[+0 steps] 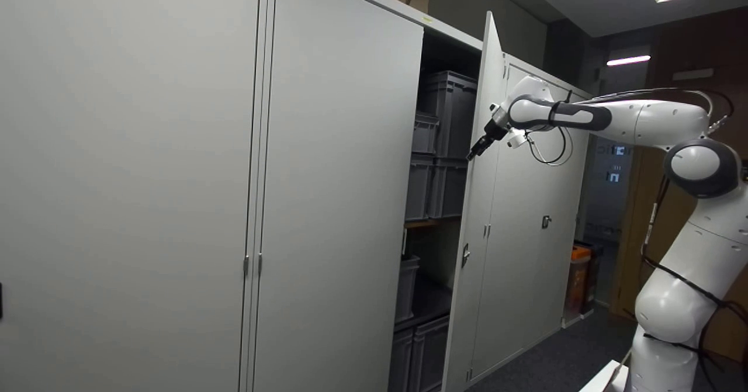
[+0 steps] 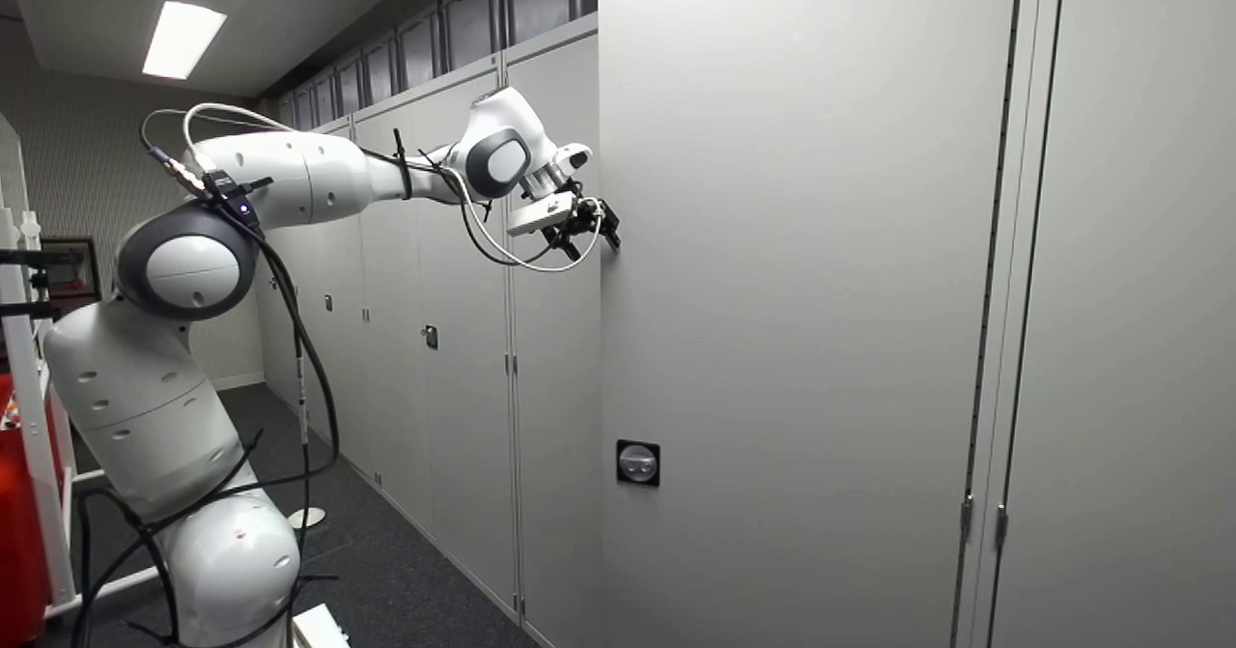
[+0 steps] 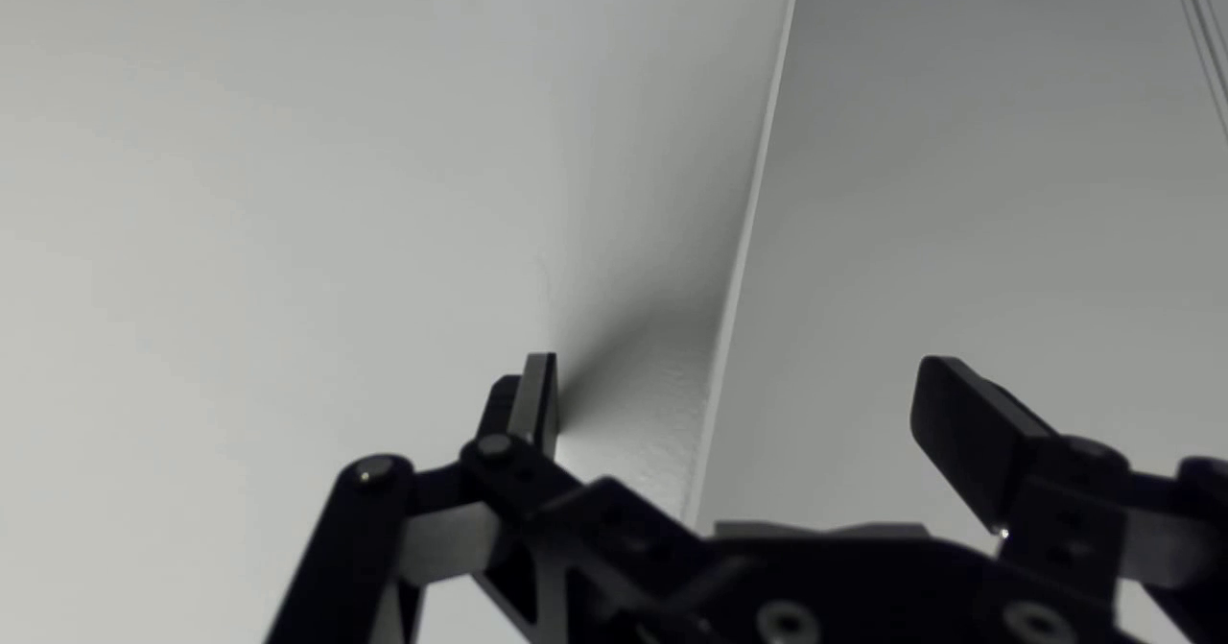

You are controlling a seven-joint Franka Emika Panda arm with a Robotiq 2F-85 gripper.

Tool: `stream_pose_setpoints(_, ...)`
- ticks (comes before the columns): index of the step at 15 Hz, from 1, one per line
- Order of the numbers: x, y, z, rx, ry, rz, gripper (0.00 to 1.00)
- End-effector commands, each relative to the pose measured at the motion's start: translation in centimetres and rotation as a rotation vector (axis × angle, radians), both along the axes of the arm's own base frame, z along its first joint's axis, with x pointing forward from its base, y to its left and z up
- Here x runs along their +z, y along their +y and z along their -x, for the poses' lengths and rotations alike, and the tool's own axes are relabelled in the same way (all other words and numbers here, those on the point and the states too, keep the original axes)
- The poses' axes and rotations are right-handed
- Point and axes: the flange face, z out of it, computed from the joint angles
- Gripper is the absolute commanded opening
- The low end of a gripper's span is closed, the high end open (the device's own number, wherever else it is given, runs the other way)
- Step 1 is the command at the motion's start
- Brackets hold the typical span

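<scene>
One door stands swung out from the cabinet, crates inside; my gripper is spread wide, the door's edge showing between its fingers in the wrist view (contact I can't judge).

Both exterior views stand back from the arm and look slantwise down the cabinets, facing roughly opposite ways. They share the arm and the ajar door (in an exterior view that door looms way bigger, lol). Wrist view's super close, peering past the fingers at a pale panel edge.
</scene>
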Motion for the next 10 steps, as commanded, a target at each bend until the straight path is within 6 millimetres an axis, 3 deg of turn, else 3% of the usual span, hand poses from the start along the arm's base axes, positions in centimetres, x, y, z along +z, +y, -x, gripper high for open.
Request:
stream_pose_setpoints(1,0.5,0.6,-1.8,-0.002,-0.007,-0.019,1.0)
stream_pose_setpoints(10,-0.5,1.3,-3.3,-0.004,0.018,-0.015,1.0)
